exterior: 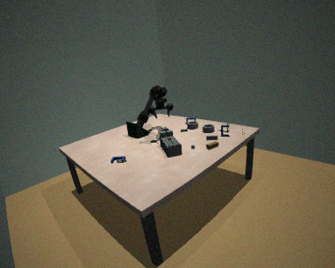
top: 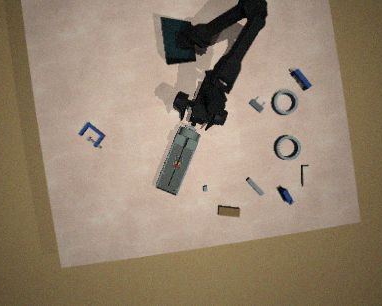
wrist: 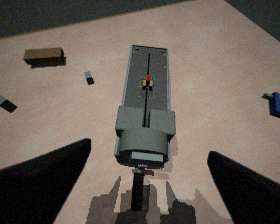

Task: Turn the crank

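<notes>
The grey machine (top: 185, 154) (exterior: 173, 150) (wrist: 161, 65) stands on the table, its slotted slide top facing up. The red pointer (wrist: 148, 78) sits in the slot at the two brass marks (wrist: 144, 83). In the wrist view its red tip shows slightly beyond them, towards the machine's far end; exact level is too small to tell. The dark crank handle (wrist: 137, 192) sticks out from the machine's near end, pointing down in the wrist view. My gripper (top: 193, 124) (exterior: 162, 115) (wrist: 149, 150) is open and empty. It hangs above the crank end, apart from the handle, with its fingers wide to either side.
A blue clamp (top: 97, 129) (exterior: 118, 158) (wrist: 278, 108) lies to one side. On the other side are a brown block (top: 229, 211) (exterior: 212, 144) (wrist: 43, 54), a small grey cube (top: 205, 188), two grey rings, more blue clamps (top: 301, 80) (top: 285, 195) and a grey bar (top: 255, 186).
</notes>
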Action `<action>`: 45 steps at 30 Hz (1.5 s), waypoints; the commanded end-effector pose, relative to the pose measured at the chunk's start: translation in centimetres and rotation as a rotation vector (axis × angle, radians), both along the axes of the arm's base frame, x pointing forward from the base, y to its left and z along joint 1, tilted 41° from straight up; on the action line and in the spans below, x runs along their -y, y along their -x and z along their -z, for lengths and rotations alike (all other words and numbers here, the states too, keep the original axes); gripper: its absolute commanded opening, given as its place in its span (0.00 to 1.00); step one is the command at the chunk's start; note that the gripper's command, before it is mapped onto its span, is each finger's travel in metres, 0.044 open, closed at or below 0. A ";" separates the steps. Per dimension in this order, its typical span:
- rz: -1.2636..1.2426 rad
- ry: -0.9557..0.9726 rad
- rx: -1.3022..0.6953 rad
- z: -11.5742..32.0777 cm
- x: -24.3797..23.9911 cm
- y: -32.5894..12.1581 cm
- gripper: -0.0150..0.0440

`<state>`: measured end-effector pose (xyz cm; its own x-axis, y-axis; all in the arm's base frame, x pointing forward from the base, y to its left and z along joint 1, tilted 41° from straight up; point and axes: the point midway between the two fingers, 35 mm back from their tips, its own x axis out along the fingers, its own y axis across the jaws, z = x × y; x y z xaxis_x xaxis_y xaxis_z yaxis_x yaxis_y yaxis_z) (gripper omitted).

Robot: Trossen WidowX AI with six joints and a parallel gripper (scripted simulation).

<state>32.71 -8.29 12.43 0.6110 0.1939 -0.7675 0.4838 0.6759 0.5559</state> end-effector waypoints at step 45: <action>-0.277 -0.094 0.098 8.9 3.2 -8.0 1.00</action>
